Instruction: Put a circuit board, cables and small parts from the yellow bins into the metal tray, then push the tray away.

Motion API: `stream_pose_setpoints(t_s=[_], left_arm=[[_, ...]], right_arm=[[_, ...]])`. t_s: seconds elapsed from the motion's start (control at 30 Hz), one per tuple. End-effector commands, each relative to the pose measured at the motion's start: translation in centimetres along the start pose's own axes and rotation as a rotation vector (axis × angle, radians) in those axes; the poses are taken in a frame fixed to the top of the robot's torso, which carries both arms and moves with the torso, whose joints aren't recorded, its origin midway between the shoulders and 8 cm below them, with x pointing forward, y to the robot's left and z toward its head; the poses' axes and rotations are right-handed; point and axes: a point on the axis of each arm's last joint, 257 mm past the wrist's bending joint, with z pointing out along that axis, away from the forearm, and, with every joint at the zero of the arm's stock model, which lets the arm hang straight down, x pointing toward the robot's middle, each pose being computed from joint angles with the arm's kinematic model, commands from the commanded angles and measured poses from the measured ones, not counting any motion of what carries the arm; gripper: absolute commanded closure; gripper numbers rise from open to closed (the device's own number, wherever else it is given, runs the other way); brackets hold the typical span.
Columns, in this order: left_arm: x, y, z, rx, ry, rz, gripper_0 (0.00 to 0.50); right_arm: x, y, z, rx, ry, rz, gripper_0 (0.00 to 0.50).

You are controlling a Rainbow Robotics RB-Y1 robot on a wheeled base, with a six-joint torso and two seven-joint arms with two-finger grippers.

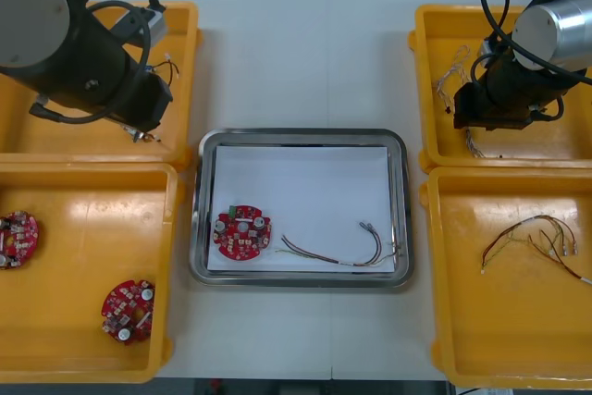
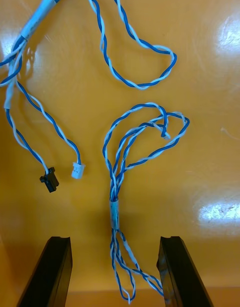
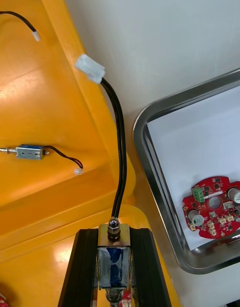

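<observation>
While the left arm leans over the near inner corner of the far left yellow bin (image 1: 188, 53), the left gripper (image 3: 114, 233) has its fingers clamped on a small metal part (image 3: 114, 264) wrapped in blue. Its black cable (image 3: 117, 152) runs along the bin's rim to a white plug. The right arm hangs over the far right yellow bin (image 1: 425, 90). The right gripper (image 2: 114, 239) holds its fingers spread wide, with a twisted blue and white cable (image 2: 114, 212) lying between them on the bin floor. A second small metal part (image 3: 29, 152) lies in the far left bin. The metal tray (image 1: 301, 134), white inside, sits mid-bench between the bins and holds one round red circuit board (image 1: 242, 232) and a thin cable (image 1: 342, 252). Two more boards (image 1: 127, 309) lie in the near left bin (image 1: 92, 170), and red and yellow cables (image 1: 536, 238) in the near right bin (image 1: 499, 339). Bare bench (image 1: 305, 53) stretches beyond the tray's far rim.
</observation>
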Motion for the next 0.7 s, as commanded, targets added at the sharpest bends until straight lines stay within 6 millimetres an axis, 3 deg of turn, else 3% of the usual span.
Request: stream_pose_setpoints(t_s=[0.03, 0.33, 0.7], left_arm=[[1.3, -2.8, 1.1, -0.009, -0.002, 0.010, 0.500], [1.9, -6.5, 2.6, -0.009, 0.006, -0.126, 0.500], [2.3, -8.6, 4.0, -0.049, 0.001, -0.228, 0.500]], right_arm=[[1.0, 0.4, 1.3, -0.001, 0.001, -0.054, 0.000], [0.9, 0.1, 2.2, 0.014, -0.025, -0.057, 0.000], [1.0, 0.2, 2.4, 0.016, -0.025, -0.062, 0.000]])
